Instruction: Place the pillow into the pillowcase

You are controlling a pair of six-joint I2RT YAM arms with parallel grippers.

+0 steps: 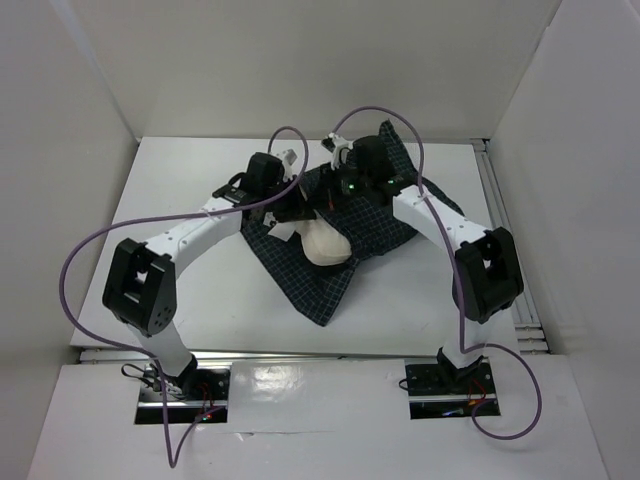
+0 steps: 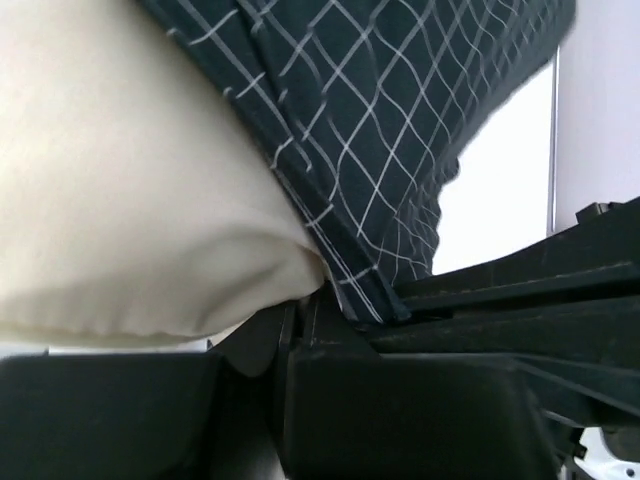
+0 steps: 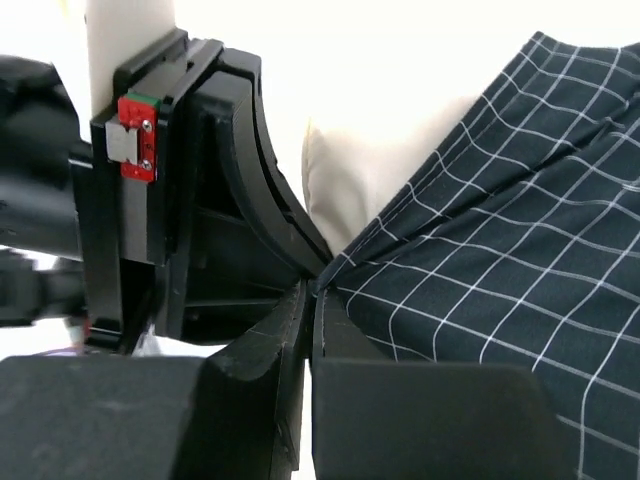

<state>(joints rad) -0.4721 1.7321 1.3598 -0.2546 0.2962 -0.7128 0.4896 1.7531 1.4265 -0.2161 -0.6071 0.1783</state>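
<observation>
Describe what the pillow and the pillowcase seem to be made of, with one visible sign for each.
The pillow: plain cream cloth, matt, probably over soft filling; it bulges smoothly with soft creases. The pillowcase: thin dark cloth with a fine white grid, matt, perhaps cotton; it folds and drapes limply.

My top camera looks down from behind. Both wrist cameras see, very near, the same pillowcase [image 2: 380, 150] and pillow [image 2: 120, 180].
</observation>
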